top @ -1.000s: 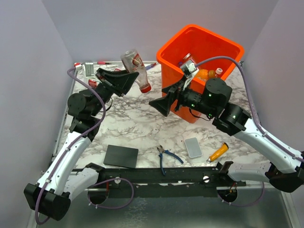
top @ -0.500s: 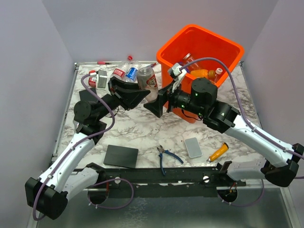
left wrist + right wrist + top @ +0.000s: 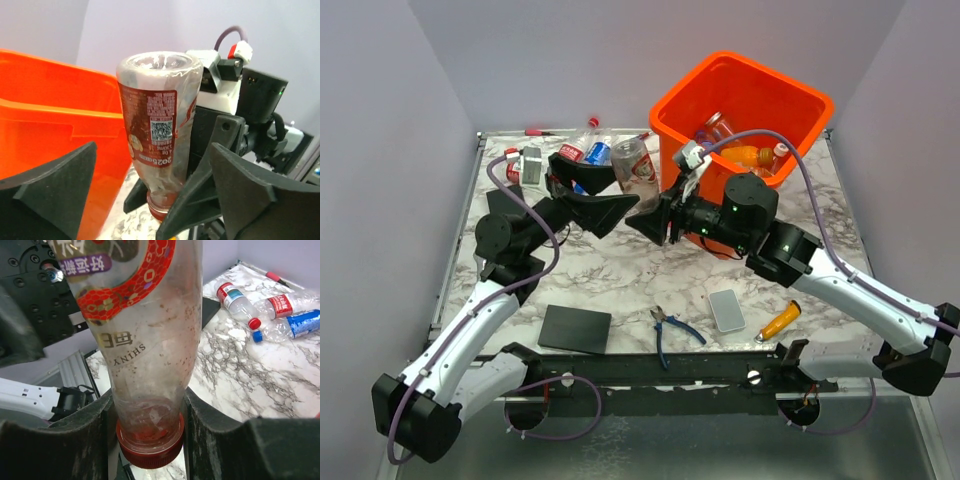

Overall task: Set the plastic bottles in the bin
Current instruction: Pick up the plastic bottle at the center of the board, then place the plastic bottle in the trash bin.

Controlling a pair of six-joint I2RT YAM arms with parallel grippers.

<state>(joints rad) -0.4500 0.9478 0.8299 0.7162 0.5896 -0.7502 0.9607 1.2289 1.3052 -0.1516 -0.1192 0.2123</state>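
A clear plastic bottle (image 3: 636,172) with a red label hangs cap down between the two arms, just left of the orange bin (image 3: 665,105). My right gripper (image 3: 150,410) is shut on its neck, just above the red cap. The left gripper (image 3: 152,150) stands open around the bottle (image 3: 157,130), its fingers (image 3: 75,175) off the plastic. Three more bottles (image 3: 282,305) lie at the back of the table. Inside the bin lie an orange bottle (image 3: 750,155) and a clear one (image 3: 715,128).
Near the front edge lie a black pad (image 3: 575,328), blue-handled pliers (image 3: 670,330), a white phone-like slab (image 3: 727,310) and an orange-handled tool (image 3: 780,320). A red marker (image 3: 535,132) sits at the back left.
The left arm carried the bottle down and right to the right gripper. The right jaws closed on its neck, and the left jaws opened off it.
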